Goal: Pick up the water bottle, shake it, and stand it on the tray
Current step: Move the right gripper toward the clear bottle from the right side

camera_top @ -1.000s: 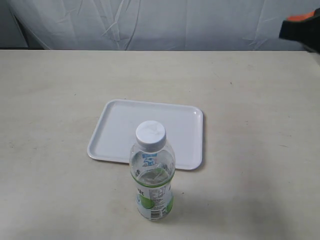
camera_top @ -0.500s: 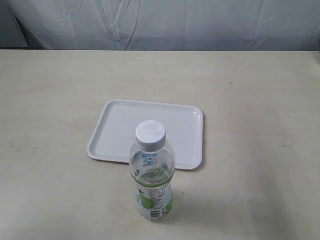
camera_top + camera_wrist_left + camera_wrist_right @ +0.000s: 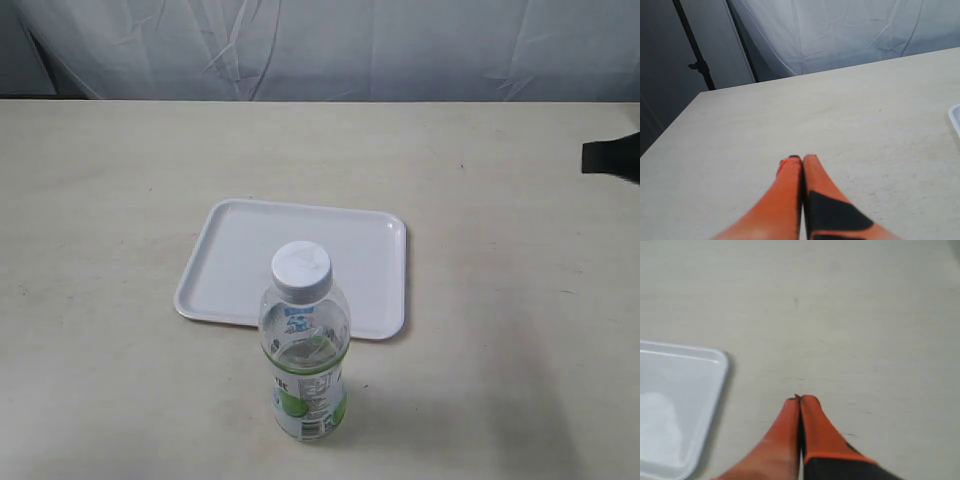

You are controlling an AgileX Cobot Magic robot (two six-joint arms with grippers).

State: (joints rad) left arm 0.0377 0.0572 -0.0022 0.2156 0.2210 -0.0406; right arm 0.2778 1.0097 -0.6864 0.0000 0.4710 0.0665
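The water bottle [image 3: 304, 345], clear with a white cap and a green, white and blue label, stands upright on the table just in front of the tray [image 3: 240, 262]. The flat white tray lies empty at the table's middle, and its corner [image 3: 675, 405] also shows in the right wrist view. A dark part of my right arm [image 3: 612, 156] shows at the exterior view's right edge, well away from the bottle. My right gripper [image 3: 800, 399] is shut on nothing above bare table beside the tray. The left gripper [image 3: 801, 158] is shut and empty over bare tabletop.
The beige table [image 3: 500, 300] carries only the tray and the bottle. A wrinkled grey-white cloth [image 3: 320, 45] hangs behind its far edge. In the left wrist view a dark stand [image 3: 697, 65] is beyond the table's corner, and the tray's rim [image 3: 955, 117] shows at the frame's edge.
My right arm left the exterior view from the upper right corner, then came back lower down at the right edge. The bottle and tray stayed put.
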